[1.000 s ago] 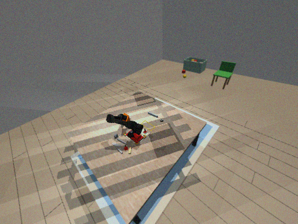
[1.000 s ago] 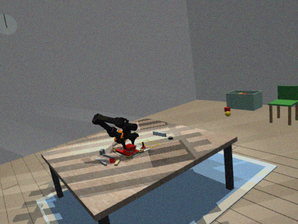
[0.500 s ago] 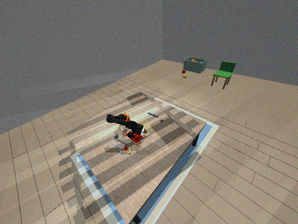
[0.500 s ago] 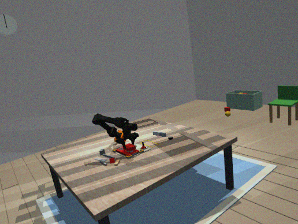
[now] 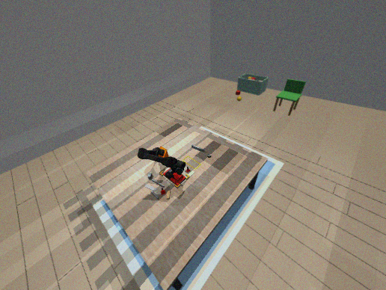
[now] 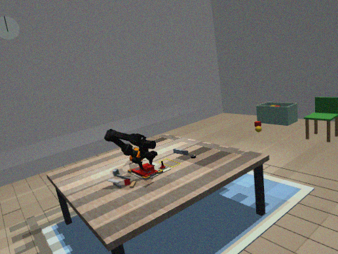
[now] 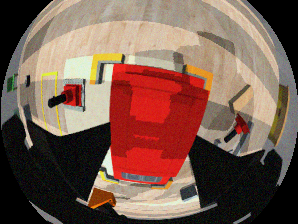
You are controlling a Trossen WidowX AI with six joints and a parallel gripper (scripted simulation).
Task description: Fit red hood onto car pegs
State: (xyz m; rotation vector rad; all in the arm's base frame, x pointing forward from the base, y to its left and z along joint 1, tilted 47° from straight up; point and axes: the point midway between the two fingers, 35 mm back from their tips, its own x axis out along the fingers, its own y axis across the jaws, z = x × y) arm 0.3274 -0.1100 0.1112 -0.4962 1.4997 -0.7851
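Observation:
The hood (image 6: 149,167) (image 7: 150,107), a red shell, is between the fingers of my gripper (image 6: 146,164) (image 7: 152,132), which is shut on its sides. It is low over the red chassis (image 6: 139,171), at or almost at the deck. The chassis is in the jig, whose yellow corner (image 7: 200,73) shows in the wrist view. In the top view, red parts show under the dark gripper, and hood and chassis are hard to tell apart. The pegs, corner holes and engine block are hidden, so I cannot tell whether the pegs are in the holes or the hood is flat.
A red block with a black peg (image 6: 162,165) (image 7: 73,95) stands beside the jig. On the other side lie another red part (image 6: 127,182) (image 7: 241,123), a tan piece (image 6: 132,184) (image 7: 240,98) and grey parts. A grey bar (image 5: 198,148) (image 6: 181,152) and a black ring (image 6: 193,156) lie further back.

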